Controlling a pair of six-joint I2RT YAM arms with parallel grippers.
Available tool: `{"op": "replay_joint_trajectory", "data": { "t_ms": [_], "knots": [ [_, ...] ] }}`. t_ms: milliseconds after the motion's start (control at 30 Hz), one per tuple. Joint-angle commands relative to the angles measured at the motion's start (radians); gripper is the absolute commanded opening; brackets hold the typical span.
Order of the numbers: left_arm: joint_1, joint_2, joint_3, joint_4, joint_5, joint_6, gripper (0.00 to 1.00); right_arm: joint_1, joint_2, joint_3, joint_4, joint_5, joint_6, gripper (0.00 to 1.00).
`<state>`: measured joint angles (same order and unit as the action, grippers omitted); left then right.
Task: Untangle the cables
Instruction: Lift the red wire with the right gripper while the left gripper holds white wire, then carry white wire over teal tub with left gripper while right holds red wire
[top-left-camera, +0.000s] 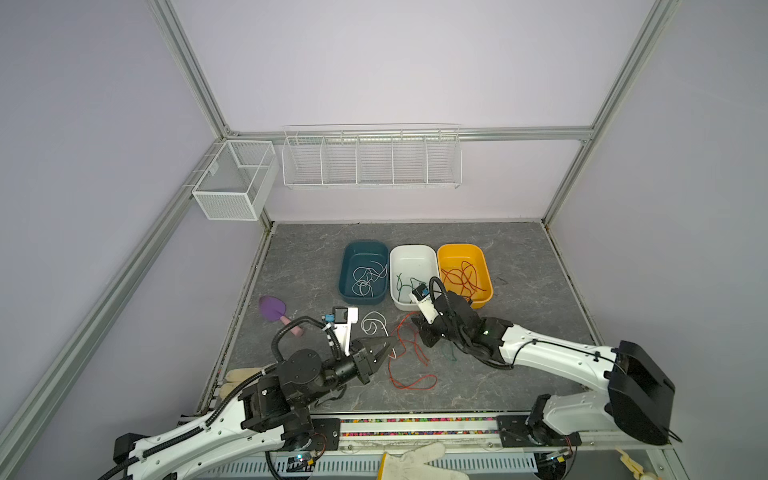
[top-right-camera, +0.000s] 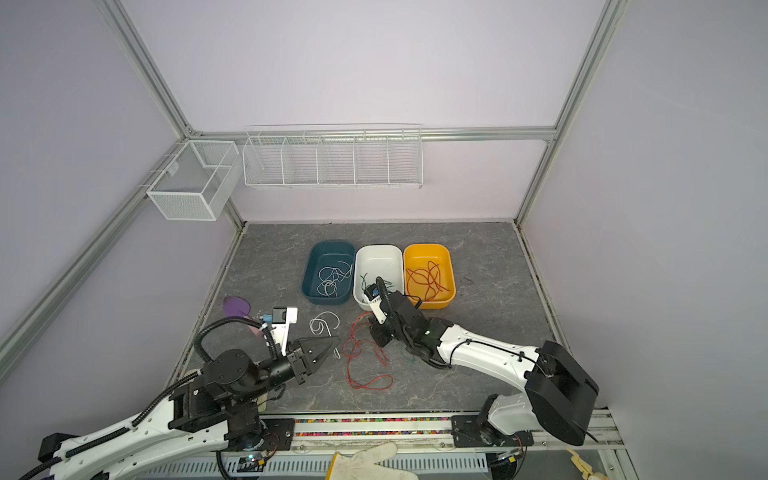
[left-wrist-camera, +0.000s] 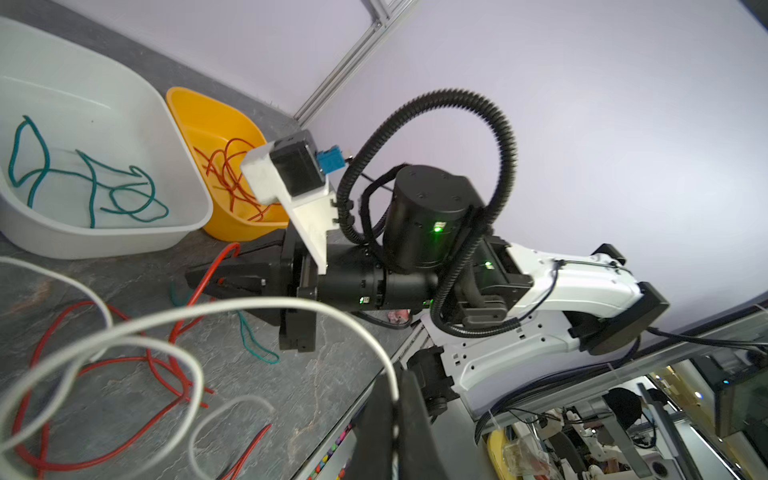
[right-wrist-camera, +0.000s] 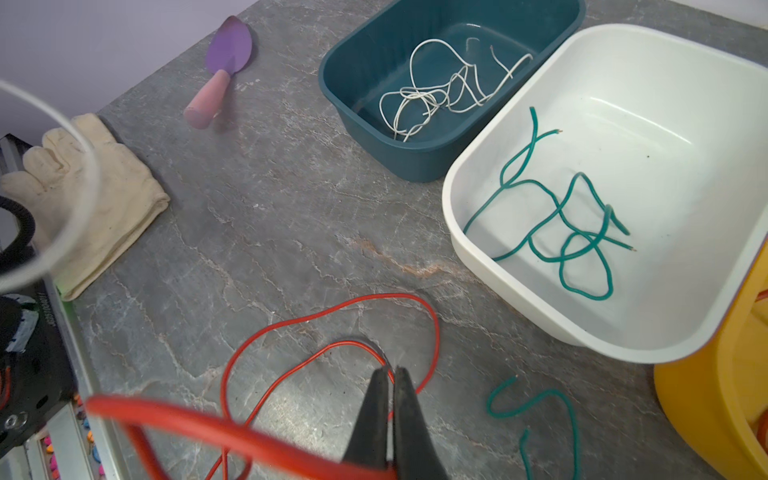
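Jaws are clamping shut on both arms: left gripper (top-left-camera: 390, 345) is pinching the white cable (left-wrist-camera: 249, 306), right gripper (right-wrist-camera: 390, 380) the red cable (right-wrist-camera: 208, 430). The strands are crossing between them toward the table's (top-left-camera: 519, 291) front edge.

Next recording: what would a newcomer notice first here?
A loose red cable sprawls on the table, pinched in the fingers of the right gripper; the left gripper holds a white cable. Behind stand a teal tub, white tub and yellow tub, each holding cables of one colour.
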<state>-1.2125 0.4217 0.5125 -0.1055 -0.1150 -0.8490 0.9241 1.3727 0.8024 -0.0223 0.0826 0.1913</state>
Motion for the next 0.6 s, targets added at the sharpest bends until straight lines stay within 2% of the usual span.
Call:
{"op": "replay_joint_trajectory", "data": {
  "t_ms": [0,200,367,467,567],
  "knots": [
    [-0.004,-0.044,0.026,-0.064,-0.040,0.029,0.00,-0.023,0.024,0.013,-0.032,0.015,0.028,0.07],
    [-0.005,-0.077,0.086,-0.207,-0.122,0.072,0.00,-0.047,0.007,-0.007,-0.023,0.006,0.049,0.07],
    [0.007,-0.023,0.181,-0.352,-0.155,0.184,0.00,-0.049,-0.072,-0.058,0.008,0.012,0.041,0.07],
    [0.054,0.050,0.245,-0.423,-0.126,0.240,0.00,-0.051,-0.106,-0.079,0.022,0.004,0.035,0.07],
    [0.142,0.126,0.288,-0.451,-0.063,0.276,0.00,-0.051,-0.153,-0.104,0.044,-0.013,0.032,0.07]
  ]
}}
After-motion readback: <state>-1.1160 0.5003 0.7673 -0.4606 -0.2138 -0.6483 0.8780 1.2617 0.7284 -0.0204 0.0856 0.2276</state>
